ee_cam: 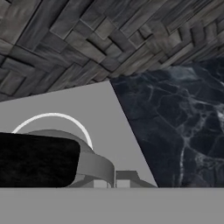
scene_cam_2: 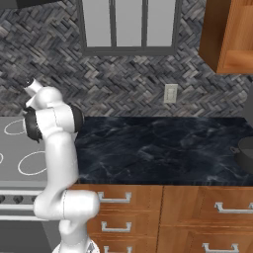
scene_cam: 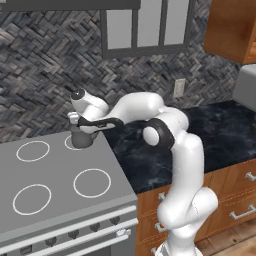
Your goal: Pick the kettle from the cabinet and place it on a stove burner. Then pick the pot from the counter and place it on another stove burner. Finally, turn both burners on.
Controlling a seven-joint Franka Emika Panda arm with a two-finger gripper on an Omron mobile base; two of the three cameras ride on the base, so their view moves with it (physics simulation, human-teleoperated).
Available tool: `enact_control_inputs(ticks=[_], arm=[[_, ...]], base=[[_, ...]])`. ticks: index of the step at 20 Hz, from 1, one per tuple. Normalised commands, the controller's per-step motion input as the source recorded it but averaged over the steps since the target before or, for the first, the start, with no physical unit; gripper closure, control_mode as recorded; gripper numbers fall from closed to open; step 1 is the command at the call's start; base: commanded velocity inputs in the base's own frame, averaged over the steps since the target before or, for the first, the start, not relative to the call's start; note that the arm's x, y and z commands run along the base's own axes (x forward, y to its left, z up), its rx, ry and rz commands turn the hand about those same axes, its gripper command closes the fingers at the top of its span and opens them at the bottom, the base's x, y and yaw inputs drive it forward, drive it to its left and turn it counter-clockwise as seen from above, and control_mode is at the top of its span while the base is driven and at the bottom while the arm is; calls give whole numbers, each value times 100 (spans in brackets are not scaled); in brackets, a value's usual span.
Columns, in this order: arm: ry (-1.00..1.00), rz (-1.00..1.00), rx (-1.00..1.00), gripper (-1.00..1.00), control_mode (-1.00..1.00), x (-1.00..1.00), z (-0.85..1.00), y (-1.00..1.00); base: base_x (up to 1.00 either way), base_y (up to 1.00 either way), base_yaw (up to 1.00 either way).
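Directly below the claw the kettle is seen, set on the stove's rear burner nearest the surface. Its arched handle is held by the closed claw. Far along that surface, the pot waits.

Dark pot at far right edge of black counter.

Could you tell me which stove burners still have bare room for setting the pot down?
The kettle sits on the back right burner, with the gripper shut on it, so that corner is crowded. The back left ring, front left ring and front right ring are bare. The pot waits on the counter.
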Motion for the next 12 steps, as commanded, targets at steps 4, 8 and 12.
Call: enact_control_inputs(ticks=[4,8,12], arm=[[0,0,0,100,-100,22,-12,0],[0,0,0,100,-100,22,-15,5],[0,-1,0,100,-100,26,-15,18]], base=[[0,0,0],[0,0,0],[0,0,0]])
